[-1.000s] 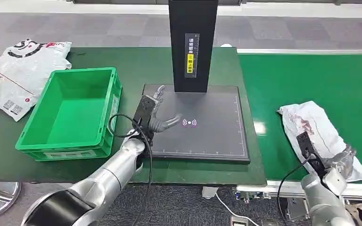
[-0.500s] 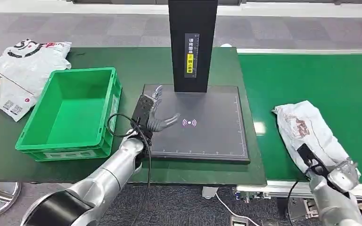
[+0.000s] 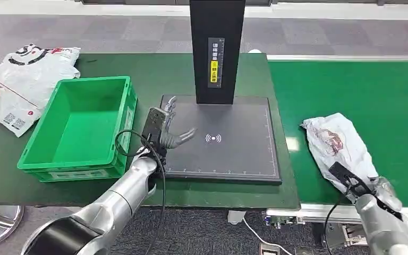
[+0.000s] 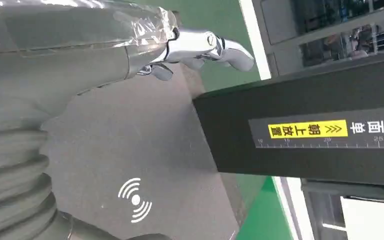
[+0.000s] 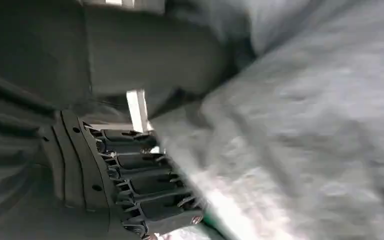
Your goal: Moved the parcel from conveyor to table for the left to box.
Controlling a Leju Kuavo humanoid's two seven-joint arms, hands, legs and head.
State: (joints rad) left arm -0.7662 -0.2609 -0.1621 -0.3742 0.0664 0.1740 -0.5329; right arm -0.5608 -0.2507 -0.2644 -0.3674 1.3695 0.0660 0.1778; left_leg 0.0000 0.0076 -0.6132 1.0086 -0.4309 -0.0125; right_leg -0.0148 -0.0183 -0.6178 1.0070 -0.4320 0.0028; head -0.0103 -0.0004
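Note:
The parcel (image 3: pixel 336 144), a crumpled white plastic bag with red and black print, lies on the green conveyor (image 3: pixel 350 85) near its left edge. My right hand (image 3: pixel 374 190) grips the parcel's near end at the conveyor's front edge. In the right wrist view the pale parcel (image 5: pixel 305 125) passes between the grey thumb and the dark fingers (image 5: pixel 140 192). My left hand (image 3: pixel 169 130) hovers with fingers spread over the left part of the black scan pad (image 3: pixel 234 154) and holds nothing. The green box (image 3: pixel 93 81) stands empty just left of that hand.
A black post (image 3: pixel 218 48) with a yellow label rises from the back of the pad and shows close in the left wrist view (image 4: pixel 305 130). Other printed mail bags (image 3: pixel 24 79) lie at the dark green table's (image 3: pixel 154 69) far left.
The parcel has shifted left toward the table, its far end swinging left. My right hand has moved slightly nearer and right at its near end. My left hand has drifted a little left over the pad.

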